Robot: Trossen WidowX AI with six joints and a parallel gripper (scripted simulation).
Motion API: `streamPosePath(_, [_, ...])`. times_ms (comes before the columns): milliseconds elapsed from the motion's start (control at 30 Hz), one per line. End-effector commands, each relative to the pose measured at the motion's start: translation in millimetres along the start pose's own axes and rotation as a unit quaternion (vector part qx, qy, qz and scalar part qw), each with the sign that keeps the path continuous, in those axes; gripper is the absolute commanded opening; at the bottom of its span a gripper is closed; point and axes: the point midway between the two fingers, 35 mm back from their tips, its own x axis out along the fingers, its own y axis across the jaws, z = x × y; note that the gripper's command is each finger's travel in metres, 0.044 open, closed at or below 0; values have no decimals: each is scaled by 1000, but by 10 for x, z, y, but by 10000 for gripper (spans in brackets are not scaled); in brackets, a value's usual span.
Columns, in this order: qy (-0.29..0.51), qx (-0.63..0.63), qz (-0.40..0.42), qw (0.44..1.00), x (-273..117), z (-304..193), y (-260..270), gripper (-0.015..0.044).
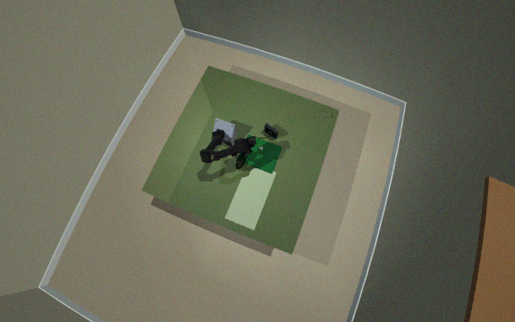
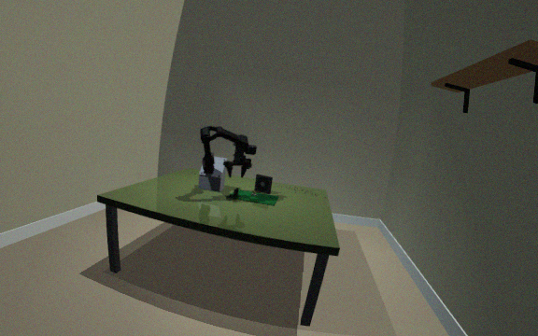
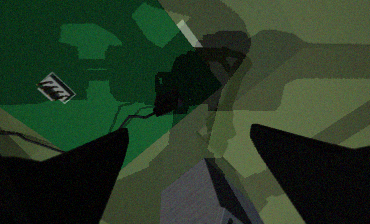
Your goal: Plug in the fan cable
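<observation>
The green board (image 1: 272,165) (image 2: 269,201) (image 3: 16,45) lies flat on the table. The pale four-pin header (image 3: 56,88) (image 1: 261,148) is on the board, left in the wrist view; its pins show, with no plug on them. The dark plug (image 3: 165,104) is near the board's edge, away from the header, against a black shape that is hard to make out. Its thin cable (image 3: 136,117) runs left in the wrist view. The black fan (image 1: 271,131) (image 2: 263,184) stands behind the board. My gripper (image 2: 236,175) (image 3: 191,131) is wide open and empty, above the board's edge, apart from the plug.
A grey-white box (image 1: 224,127) (image 2: 212,183) (image 3: 183,195) stands beside the arm's base. A small black upright thing (image 2: 235,192) is at the board's left edge in the exterior view. A pale rectangle (image 1: 250,199) shows on the green table (image 1: 195,179) (image 2: 157,196).
</observation>
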Motion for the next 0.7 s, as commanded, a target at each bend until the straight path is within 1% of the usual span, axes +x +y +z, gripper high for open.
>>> streamPosePath(0, [0,360,6,933,-300,-16,87,440])
streamPosePath(267, [-2,515,7,857,-387,-31,96,440])
streamPosePath(667, [-2,524,7,852,-392,-32,96,440])
